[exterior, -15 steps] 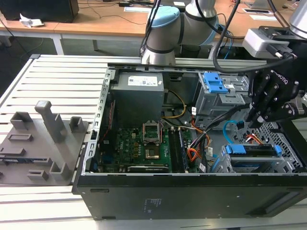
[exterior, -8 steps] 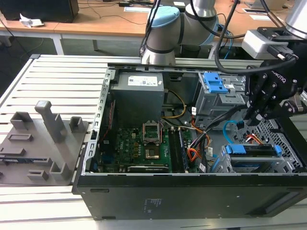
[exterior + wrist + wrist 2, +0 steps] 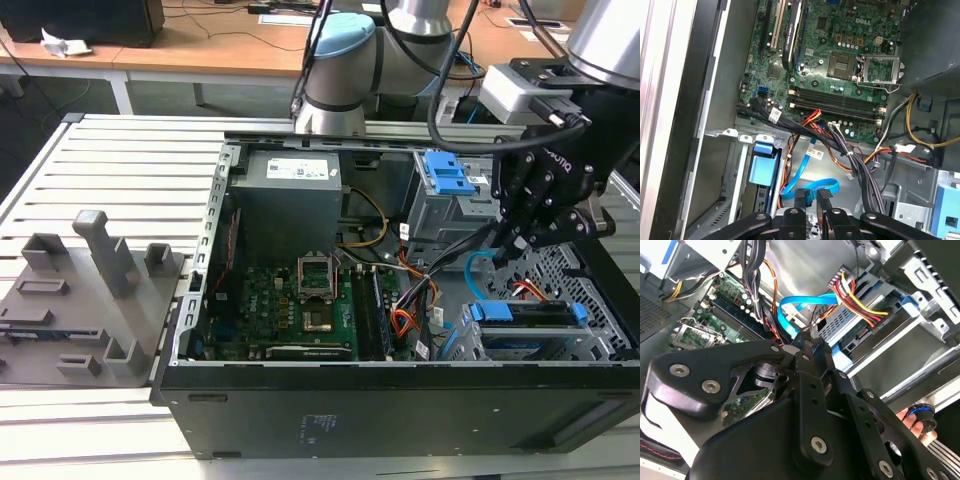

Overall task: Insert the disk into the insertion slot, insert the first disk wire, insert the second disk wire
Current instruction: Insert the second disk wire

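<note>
- We see the disk [image 3: 525,314] already seated in the slot [image 3: 592,300], near the case's front corner on the exterior view's right. Its long axis runs across that view.
- The lead bundle [image 3: 530,290] reaches the disk's far edge. We judge its plug to be in, though the joint itself is hidden.
- The jaws hang just above and behind that same edge. They are drawn nearly together, and we judge them to be pinching the end of the blue cable [image 3: 790,186]. The cable loops away from the tips towards the motherboard [image 3: 840,75].
- So the disk's connector edge lies below the jaws, slightly towards the exterior view's right. It is near but not touching, with the lead bundle crowding the same spot.
</note>
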